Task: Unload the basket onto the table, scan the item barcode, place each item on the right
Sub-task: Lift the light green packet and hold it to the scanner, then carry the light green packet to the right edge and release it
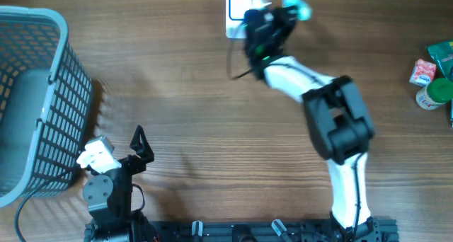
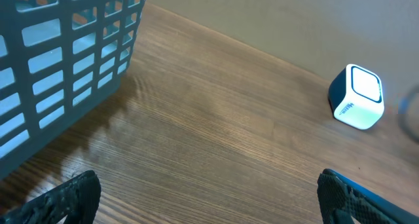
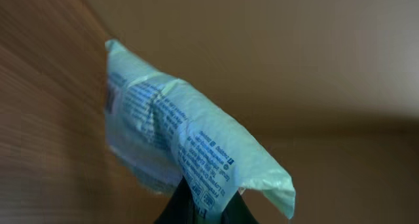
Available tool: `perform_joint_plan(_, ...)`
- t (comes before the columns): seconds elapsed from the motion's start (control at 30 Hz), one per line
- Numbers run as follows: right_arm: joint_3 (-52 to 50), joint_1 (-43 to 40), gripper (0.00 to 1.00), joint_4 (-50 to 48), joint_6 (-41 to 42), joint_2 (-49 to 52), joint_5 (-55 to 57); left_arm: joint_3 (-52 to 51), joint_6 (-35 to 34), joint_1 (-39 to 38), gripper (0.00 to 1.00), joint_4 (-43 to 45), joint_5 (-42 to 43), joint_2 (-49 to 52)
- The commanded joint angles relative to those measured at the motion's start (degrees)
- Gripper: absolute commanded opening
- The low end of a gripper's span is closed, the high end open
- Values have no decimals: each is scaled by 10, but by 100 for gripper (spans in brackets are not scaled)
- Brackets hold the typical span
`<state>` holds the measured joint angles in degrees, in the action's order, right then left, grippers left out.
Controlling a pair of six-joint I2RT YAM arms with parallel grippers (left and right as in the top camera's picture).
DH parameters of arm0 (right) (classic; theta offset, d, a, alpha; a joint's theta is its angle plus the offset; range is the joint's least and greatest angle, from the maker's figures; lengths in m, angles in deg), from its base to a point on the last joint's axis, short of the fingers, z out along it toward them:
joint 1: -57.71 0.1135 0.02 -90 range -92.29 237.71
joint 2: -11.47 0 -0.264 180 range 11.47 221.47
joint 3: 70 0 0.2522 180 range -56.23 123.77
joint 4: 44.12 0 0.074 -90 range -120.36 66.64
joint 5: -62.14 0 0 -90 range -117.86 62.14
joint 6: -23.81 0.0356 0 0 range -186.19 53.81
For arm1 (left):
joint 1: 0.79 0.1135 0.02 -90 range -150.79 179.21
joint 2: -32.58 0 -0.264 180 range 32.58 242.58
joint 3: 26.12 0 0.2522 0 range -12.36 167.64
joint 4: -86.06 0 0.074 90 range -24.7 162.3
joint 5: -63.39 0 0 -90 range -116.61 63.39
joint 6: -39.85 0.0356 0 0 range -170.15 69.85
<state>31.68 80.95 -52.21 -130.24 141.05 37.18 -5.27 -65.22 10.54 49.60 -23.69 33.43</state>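
Overhead view: the left gripper (image 2: 206,204) sits nearest the robot's base, fingers spread wide with nothing between them, just beside the grey mesh basket (image 1: 42,93) on the wooden table (image 1: 184,114). Farther out, the right arm (image 1: 340,122) reaches to the far edge. There the right gripper (image 3: 203,209) is pressed together on a corner of the pale green printed packet (image 3: 190,145), held just right of the white scanner cube (image 1: 239,7); contact between them cannot be determined.
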Motion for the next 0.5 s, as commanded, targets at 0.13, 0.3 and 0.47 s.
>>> perform_joint_plan(0.13, 7, -235, 4, 400, 393, -31, -186, -3, 12, 2, 100, 2, 3, -3)
perform_joint_plan(0.3, 8, -358, 4, 451, 520, -31, -313, -3, 12, 2, 100, 2, 3, -3)
perform_joint_plan(0.47, 18, -381, 96, 488, 570, -90, -466, -3, 12, 2, 100, 2, 3, -3)
